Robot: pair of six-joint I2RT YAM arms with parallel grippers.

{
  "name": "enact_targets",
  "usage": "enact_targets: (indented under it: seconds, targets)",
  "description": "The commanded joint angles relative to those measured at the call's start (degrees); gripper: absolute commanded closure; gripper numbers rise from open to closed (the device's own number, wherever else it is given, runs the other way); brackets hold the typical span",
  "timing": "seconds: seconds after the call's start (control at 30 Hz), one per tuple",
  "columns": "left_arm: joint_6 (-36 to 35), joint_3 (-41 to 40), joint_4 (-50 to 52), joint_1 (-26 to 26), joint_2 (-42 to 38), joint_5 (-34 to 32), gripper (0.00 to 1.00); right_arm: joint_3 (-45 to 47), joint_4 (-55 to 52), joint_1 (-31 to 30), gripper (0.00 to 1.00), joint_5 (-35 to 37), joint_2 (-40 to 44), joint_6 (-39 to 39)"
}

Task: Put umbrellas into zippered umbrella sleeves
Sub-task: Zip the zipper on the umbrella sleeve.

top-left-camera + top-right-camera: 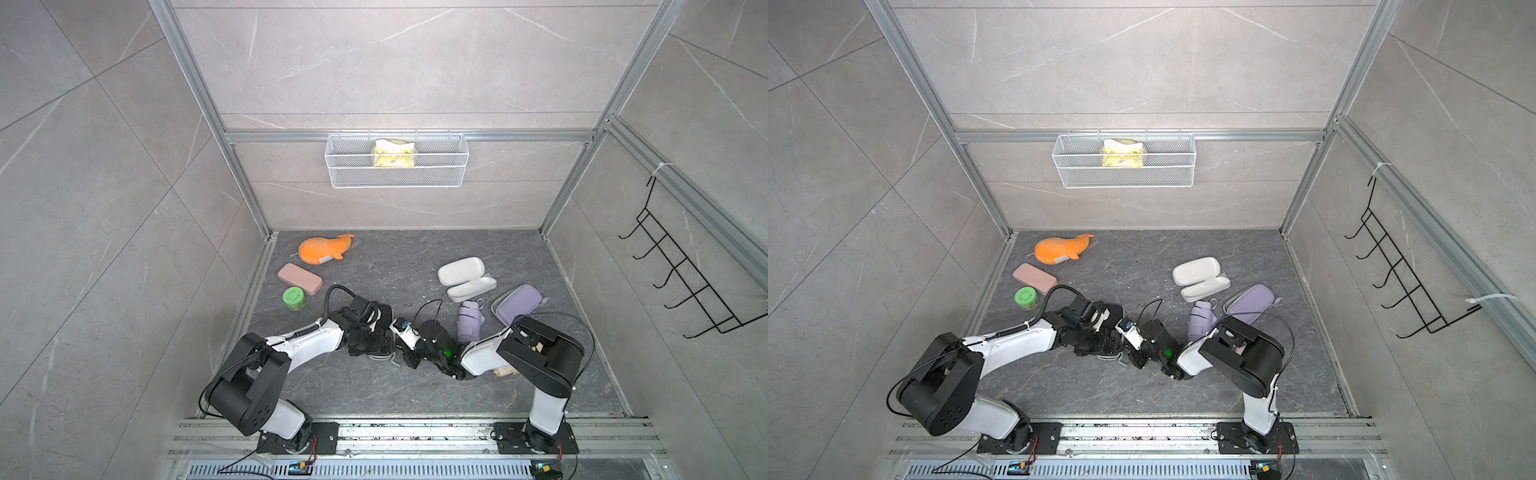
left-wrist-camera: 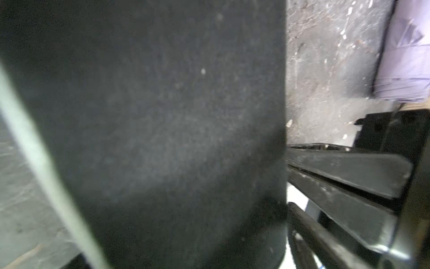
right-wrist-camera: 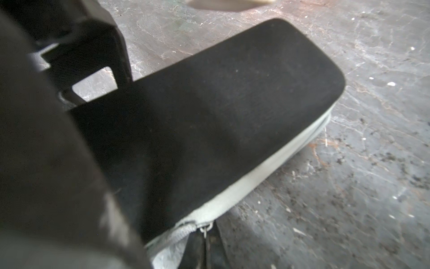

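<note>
The black zippered umbrella sleeve [image 1: 386, 316] lies mid-floor, its lid down over its grey zip edging [image 3: 263, 177]. Its black face fills the left wrist view [image 2: 162, 116]. My left gripper [image 1: 372, 338] sits over it, jaws hidden. My right gripper [image 3: 206, 235] is shut on the sleeve's zipper pull [image 3: 206, 227] at the near corner. The lavender umbrella [image 1: 469, 322] lies loose between the open cream sleeve [image 1: 465, 278] and the lavender sleeve [image 1: 517, 305]. A beige umbrella [image 1: 505, 371] pokes out under my right arm. The black umbrella is hidden.
An orange plush whale [image 1: 322, 249], a pink case [image 1: 299, 278] and a green-lidded jar [image 1: 294, 299] sit at the back left. A wire basket [image 1: 397, 160] hangs on the back wall. A black hook rack [image 1: 681, 282] is on the right wall.
</note>
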State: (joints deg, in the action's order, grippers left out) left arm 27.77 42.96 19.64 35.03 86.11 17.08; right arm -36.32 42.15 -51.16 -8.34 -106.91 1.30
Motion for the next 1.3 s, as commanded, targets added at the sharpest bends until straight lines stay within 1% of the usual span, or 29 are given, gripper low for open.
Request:
enact_targets:
  seconds: [0.0,0.1,0.2,0.4,0.53,0.67,0.9,1.0,1.07,1.13,1.2,1.27]
  targets:
    - [-2.82,0.22,2.71,1.72,4.32,-0.72,0.11,-1.11,2.53,0.7,1.0,-2.82,0.37,-1.38]
    - [-4.02,1.66,4.94,3.78,6.44,-2.15,0.16,-1.77,1.59,1.16,1.0,-0.29,0.39,-1.48]
    - [-4.93,3.15,7.28,4.57,9.16,-2.51,0.24,-2.28,0.78,1.62,1.0,2.47,0.39,-1.4]
    - [-6.53,4.4,8.74,5.48,10.64,-1.17,0.3,-5.13,-2.56,3.06,1.0,7.31,-0.29,-0.67]
    - [-7.55,5.54,9.05,5.58,11.42,1.38,0.33,-7.38,-3.84,4.14,1.0,7.73,-0.62,0.74]
    - [-8.36,6.84,8.92,5.66,12.13,4.28,0.38,-9.54,-4.92,5.16,1.0,8.05,-1.7,1.36]
    - [-9.32,8.2,9.27,5.67,12.98,8.38,0.48,-12.66,-9.36,6.85,1.0,8.95,-2.12,-1.56]
    - [-10.32,8.97,10.39,6.06,13.24,9.95,0.5,-15.06,-13.52,7.47,1.0,8.74,-2.17,-2.54]
    - [-11.32,9.83,11.94,6.19,12.84,9.96,0.48,-15.5,-14.1,7.49,1.0,8.12,-2.28,-2.99]
    - [-12.38,10.4,13.22,6.19,11.76,9.75,0.44,-15.63,-15.1,7.47,1.0,7.99,-2.47,-3.91]
    - [-12.87,10.43,14.3,6.11,9.83,8.7,0.32,-14.78,-15.59,7.48,1.0,7.68,-1.78,-4.99]
    - [-13.11,10.36,15.07,5.71,7.63,5.93,0.19,-12.67,-15.61,7.32,1.0,5.99,0.04,-6.7]
